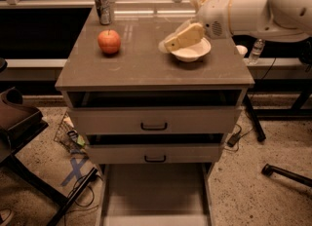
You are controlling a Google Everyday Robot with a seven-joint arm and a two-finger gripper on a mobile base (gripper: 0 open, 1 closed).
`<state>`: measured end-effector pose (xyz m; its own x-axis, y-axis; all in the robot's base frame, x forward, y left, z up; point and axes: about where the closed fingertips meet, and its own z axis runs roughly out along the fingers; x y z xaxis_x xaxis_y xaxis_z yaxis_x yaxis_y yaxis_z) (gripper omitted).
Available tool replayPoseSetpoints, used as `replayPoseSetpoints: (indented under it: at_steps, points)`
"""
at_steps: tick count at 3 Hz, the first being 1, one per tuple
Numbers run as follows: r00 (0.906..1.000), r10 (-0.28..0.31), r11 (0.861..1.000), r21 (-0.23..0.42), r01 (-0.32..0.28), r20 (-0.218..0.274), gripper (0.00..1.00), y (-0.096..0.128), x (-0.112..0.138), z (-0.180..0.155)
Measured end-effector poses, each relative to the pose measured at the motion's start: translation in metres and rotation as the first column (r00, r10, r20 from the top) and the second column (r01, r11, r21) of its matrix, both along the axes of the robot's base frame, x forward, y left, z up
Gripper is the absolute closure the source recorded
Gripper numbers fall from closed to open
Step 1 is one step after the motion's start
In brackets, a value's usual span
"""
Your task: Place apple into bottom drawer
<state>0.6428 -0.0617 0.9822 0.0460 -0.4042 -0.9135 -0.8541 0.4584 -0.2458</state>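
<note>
You've got the apple (109,41) sitting on the cabinet top (146,66), left side, toward the far edge, just near of a metal can (102,7). It's upright and nothing is touching it.

The gripper (170,44) comes in from the right w/ the white arm (243,10) and hangs over the left rim of the white bowl (195,52), well apart from the apple. Gripper state: fully open. You can see it isn't carrying the apple.

The bottom drawer (153,191) is pulled out toward you at floor level, pale floor bare. Above it, the top drawer (154,121) and middle drawer (155,154) show grey fronts w/ black handles and a dark gap over each.
</note>
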Motion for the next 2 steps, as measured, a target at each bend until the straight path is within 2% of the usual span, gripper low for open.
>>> replayPoseSetpoints:
  at_steps: [1,2]
  points:
    - [0.9999,-0.014,1.000,-0.016,0.014,0.003,0.00,0.0725,0.0590,-0.0222]
    - [0.9999,-0.012,1.000,-0.015,0.012,0.007,0.00,0.0782,0.0605,-0.0212]
